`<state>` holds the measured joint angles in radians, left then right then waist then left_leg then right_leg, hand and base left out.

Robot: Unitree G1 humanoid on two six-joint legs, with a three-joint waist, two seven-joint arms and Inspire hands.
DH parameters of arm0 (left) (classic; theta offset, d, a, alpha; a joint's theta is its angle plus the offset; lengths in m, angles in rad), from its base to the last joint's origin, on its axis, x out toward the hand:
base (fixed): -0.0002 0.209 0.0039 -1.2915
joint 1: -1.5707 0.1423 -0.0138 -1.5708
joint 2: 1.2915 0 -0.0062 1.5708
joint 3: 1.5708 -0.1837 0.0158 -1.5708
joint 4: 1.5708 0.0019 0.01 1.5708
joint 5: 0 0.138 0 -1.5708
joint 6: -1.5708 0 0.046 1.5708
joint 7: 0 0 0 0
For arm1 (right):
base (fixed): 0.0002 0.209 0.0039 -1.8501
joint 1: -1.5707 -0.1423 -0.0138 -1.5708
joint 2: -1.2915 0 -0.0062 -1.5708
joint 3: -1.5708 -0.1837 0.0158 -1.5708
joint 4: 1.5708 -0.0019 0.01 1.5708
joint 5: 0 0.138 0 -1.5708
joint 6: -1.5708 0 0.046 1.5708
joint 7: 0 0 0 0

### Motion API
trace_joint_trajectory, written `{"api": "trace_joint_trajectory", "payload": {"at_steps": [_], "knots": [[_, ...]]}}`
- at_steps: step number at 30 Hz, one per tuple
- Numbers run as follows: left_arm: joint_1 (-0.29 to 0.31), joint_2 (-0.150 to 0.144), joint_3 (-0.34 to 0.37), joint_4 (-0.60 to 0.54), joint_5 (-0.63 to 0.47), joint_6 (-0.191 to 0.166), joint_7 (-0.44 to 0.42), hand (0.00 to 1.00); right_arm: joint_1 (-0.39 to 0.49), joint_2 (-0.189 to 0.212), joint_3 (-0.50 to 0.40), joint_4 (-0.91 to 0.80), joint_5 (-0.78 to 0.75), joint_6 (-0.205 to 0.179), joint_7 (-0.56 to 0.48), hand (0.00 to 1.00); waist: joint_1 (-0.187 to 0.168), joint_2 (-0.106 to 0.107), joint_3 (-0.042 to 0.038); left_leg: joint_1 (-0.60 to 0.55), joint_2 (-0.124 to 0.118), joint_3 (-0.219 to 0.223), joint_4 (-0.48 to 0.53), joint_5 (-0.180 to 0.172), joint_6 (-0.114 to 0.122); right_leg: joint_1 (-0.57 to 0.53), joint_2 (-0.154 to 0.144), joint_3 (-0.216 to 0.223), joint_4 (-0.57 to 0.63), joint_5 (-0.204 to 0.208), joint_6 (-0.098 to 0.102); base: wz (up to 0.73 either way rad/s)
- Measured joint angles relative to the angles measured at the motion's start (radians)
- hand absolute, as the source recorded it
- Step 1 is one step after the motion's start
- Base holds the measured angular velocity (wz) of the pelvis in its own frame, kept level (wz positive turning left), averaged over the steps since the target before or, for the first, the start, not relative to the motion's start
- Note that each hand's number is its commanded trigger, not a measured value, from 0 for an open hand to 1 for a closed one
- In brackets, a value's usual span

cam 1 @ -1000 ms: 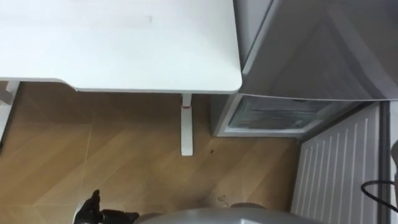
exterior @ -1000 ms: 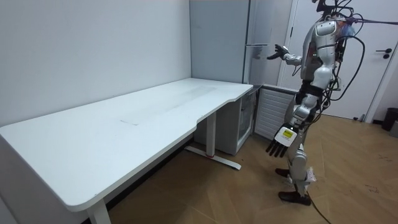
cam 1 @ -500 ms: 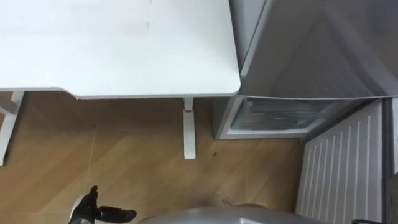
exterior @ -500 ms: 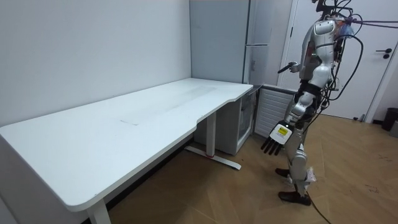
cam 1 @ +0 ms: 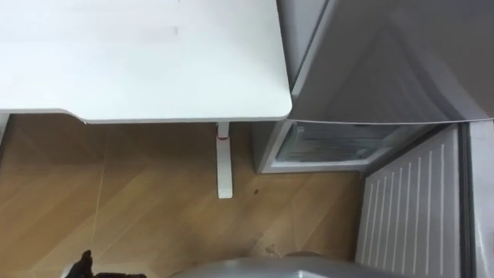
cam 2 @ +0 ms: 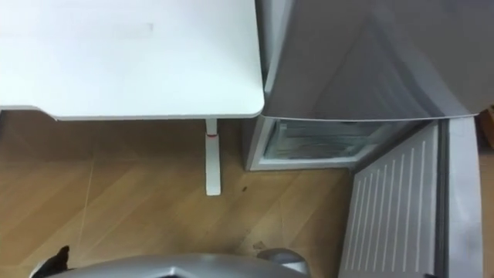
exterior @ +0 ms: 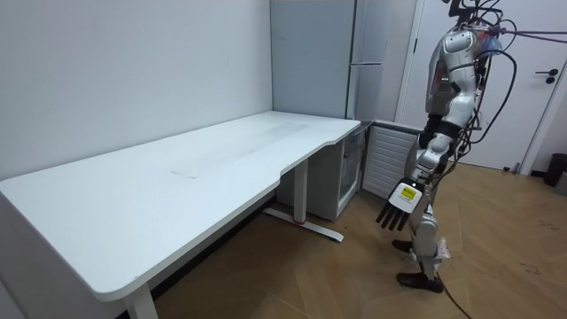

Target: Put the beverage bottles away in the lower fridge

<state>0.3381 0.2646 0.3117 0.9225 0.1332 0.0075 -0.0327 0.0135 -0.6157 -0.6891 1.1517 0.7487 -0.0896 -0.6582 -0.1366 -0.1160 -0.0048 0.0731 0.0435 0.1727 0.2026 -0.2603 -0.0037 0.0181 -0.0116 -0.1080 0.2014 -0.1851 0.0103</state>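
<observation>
The tall grey fridge [exterior: 312,58] stands at the end of the white table [exterior: 177,177]. Its lower compartment [cam 1: 340,144] is open, showing a pale shelf inside. The lower door [cam 1: 409,212] swings out toward me, its white ribbed inner side facing the table. I stand upright on the wood floor in front of this door. My left hand [exterior: 396,206] hangs open beside my thigh with nothing in it, and its dark fingers [cam 1: 81,268] reach the bottom left of the left eye view.
The table's white leg with a red mark [cam 1: 224,158] stands close to the fridge's left corner. Wood floor [cam 1: 139,201] stretches between me and the table. A white room door [exterior: 545,80] is behind me.
My right arm, raised toward the fridge a second ago, has dropped and passed behind my body. The eye view has shifted slightly right. The left hand hangs much as before.
</observation>
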Motion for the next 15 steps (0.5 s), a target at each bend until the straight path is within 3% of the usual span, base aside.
{"api": "trace_joint_trajectory", "payload": {"at_steps": [2,4,8,12,15], "knots": [[0.003,0.002,0.004,-0.003,0.006,0.019,-0.001,0.0,0.004,-0.047,-0.043,0.095,0.008,0.029,0.044,0.0,-0.009,-0.002,-0.0002,-0.002,0.0,-0.012,0.0,0.0,0.0,0.001,0.0,-0.007,-0.002,0.0,0.0,0.08],[0.004,0.003,0.013,-0.008,0.013,0.039,-0.002,0.0,0.015,-0.06,-0.082,0.146,0.001,0.06,0.077,0.0,-0.018,-0.003,-0.0067,-0.01,-0.001,-0.022,0.0,0.0,0.0,0.002,0.0,-0.02,-0.01,0.0,0.0,0.19],[0.005,0.003,0.025,-0.013,0.028,0.073,-0.021,0.0,0.045,-0.06,-0.081,0.189,0.013,0.102,0.141,0.0,-0.019,0.001,-0.0068,-0.013,0.0,-0.025,0.002,0.0,0.0,0.002,0.0,-0.025,-0.012,0.001,-0.001,0.03],[0.002,0.005,0.024,-0.016,0.028,0.076,-0.028,0.0,0.051,-0.051,-0.081,0.247,0.037,0.125,0.2,0.0,-0.019,0.008,-0.002,-0.005,0.0,-0.022,0.0,0.0,0.0,0.008,0.001,-0.016,-0.014,0.002,-0.001,-0.02],[-0.003,0.005,0.025,0.005,0.038,0.077,-0.042,0.0,0.076,-0.025,-0.078,0.248,0.037,0.133,0.251,0.0,-0.014,0.025,-0.0009,0.005,0.0,-0.022,-0.006,0.0,0.0,0.016,0.001,-0.017,-0.013,0.002,-0.001,0.0]]}}
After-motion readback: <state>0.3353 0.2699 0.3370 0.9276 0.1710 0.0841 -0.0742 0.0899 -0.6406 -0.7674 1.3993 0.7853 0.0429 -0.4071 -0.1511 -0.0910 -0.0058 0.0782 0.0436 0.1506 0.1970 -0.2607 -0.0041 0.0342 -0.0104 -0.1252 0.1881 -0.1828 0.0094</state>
